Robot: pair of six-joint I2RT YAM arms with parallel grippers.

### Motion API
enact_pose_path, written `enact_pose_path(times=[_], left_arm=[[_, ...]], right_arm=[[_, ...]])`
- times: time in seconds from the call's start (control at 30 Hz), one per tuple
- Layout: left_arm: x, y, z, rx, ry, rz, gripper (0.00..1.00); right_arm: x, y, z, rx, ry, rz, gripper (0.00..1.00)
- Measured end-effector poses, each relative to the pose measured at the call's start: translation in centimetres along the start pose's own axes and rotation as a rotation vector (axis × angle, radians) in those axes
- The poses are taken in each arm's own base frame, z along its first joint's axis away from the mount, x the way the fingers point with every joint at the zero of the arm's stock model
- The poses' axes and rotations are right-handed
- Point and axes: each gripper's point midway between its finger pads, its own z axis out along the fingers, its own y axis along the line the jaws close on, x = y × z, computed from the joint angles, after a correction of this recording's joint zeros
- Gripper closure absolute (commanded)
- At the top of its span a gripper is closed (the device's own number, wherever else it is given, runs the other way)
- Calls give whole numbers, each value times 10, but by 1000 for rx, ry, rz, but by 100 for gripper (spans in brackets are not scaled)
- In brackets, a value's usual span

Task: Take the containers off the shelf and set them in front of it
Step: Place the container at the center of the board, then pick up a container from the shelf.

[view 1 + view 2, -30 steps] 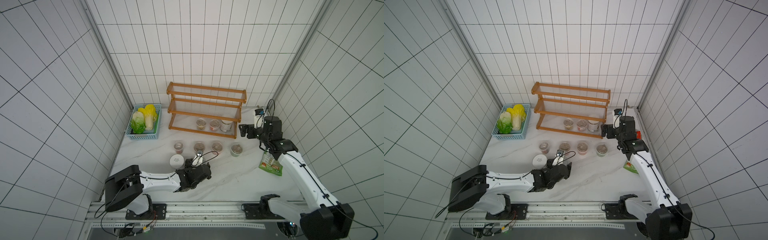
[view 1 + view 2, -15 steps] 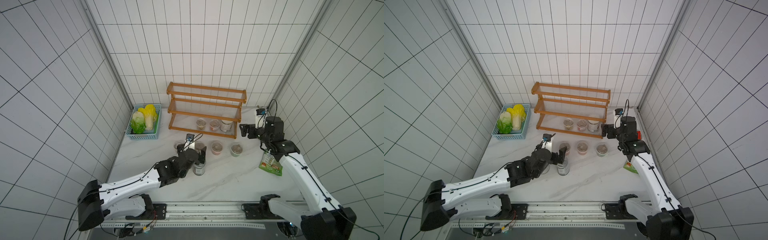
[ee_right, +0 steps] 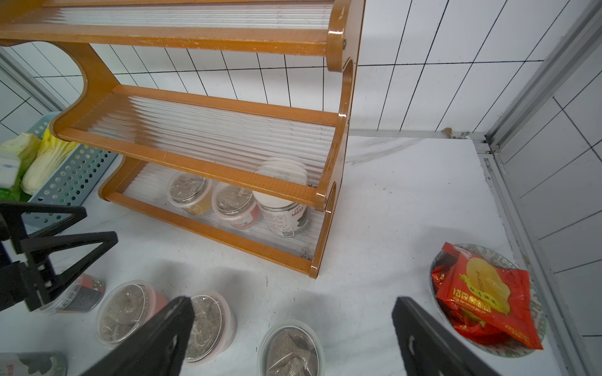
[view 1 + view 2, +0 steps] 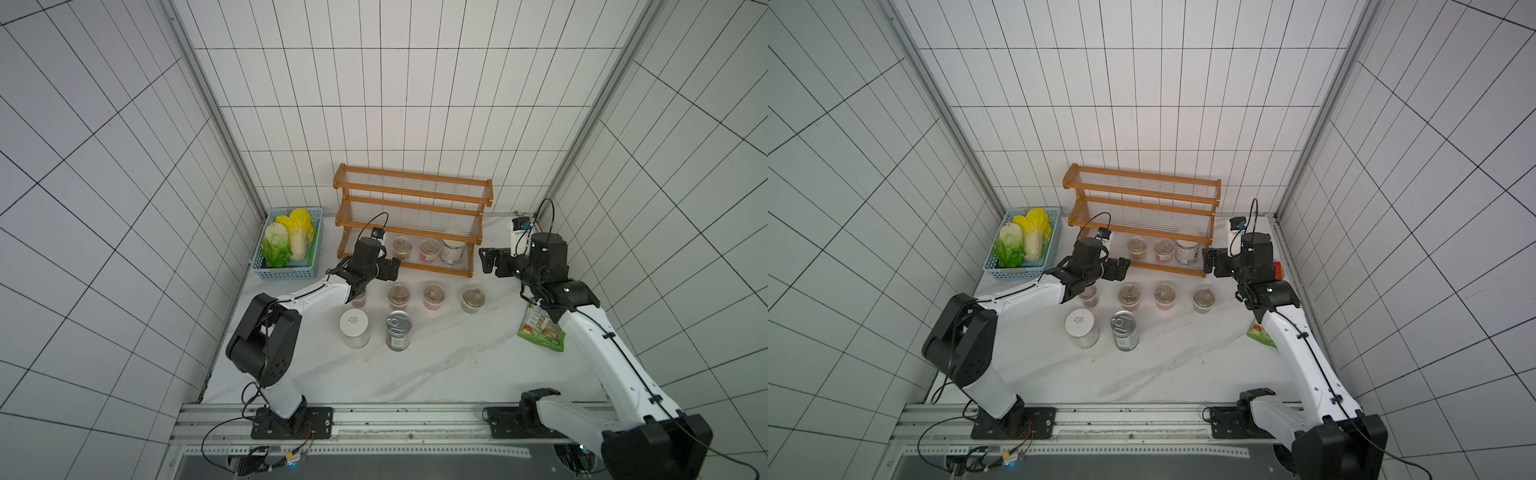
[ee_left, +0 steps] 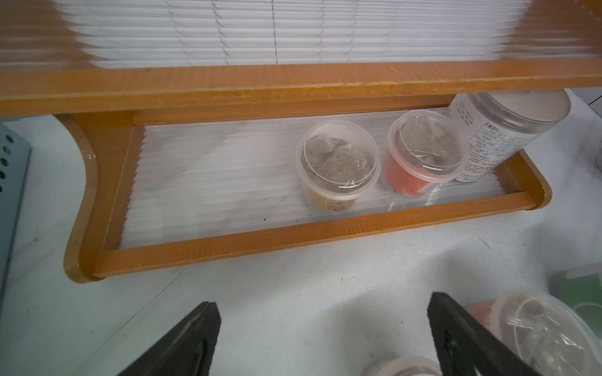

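1. While six containers already stand on the white marbled tabletop (image 4: pixel 440 365) in front of the three-tier orange-brown wooden shelf with clear slatted tiers (image 4: pixel 411 224), three are left on its bottom tier, so I judge the task about two-thirds done.
2. Done, in both top views: a row just below the shelf in the frame, made up of a tub half hidden under the left arm (image 4: pixel 360 300), a clear lidded cup with a reddish base (image 4: pixel 399 296), a second reddish-based cup (image 4: pixel 433 294) and a green-based cup (image 4: pixel 473 299). Lower, near centre, a white-lidded clear jar (image 4: pixel 353 328) stands beside a silver ring-pull tin (image 4: pixel 397 330).
3. Left to move: a yellow-based clear cup (image 4: pixel 402 248), a red-based clear cup (image 4: pixel 429 249) and a white-lidded labelled jar (image 4: pixel 453 250), side by side toward the tier's right end. Both upper tiers are bare.
4. The left gripper (image 4: pixel 390 269) hangs before the tier's left part, jaws spread wide and empty, nearest the yellow-based cup. The right gripper (image 4: pixel 485 262) hovers off the shelf's right end, likewise wide apart, holding nothing.
5. Around: a light-blue perforated plastic basket (image 4: pixel 286 274) of cabbages left of the shelf, and a flat green snack bag (image 4: pixel 540 330) at right, under the right arm. The right wrist view shows a red snack packet (image 3: pixel 482 286) on a small plate.
6. In the way: the middle tier overhangs the remaining three, and a front rail edges them, so a low frontal reach seems needed. The cup row crowds the ground just ahead.
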Motion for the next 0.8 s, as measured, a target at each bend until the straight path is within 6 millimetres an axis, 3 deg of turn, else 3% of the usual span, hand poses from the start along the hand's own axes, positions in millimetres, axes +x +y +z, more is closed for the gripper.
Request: enact_pose_path(times=[0.3,0.6,0.8], left_arm=[[-8,-14,64,72,-29,71,1],[-11,-2,94,62,-67,80,1],[-24,0,108,83,-88,74,2]], right_arm=[[1,-1,3,2,6,-9,1],[1,-4,4,9,4,-12,1],[3,-4,7,5,15,-11,1]])
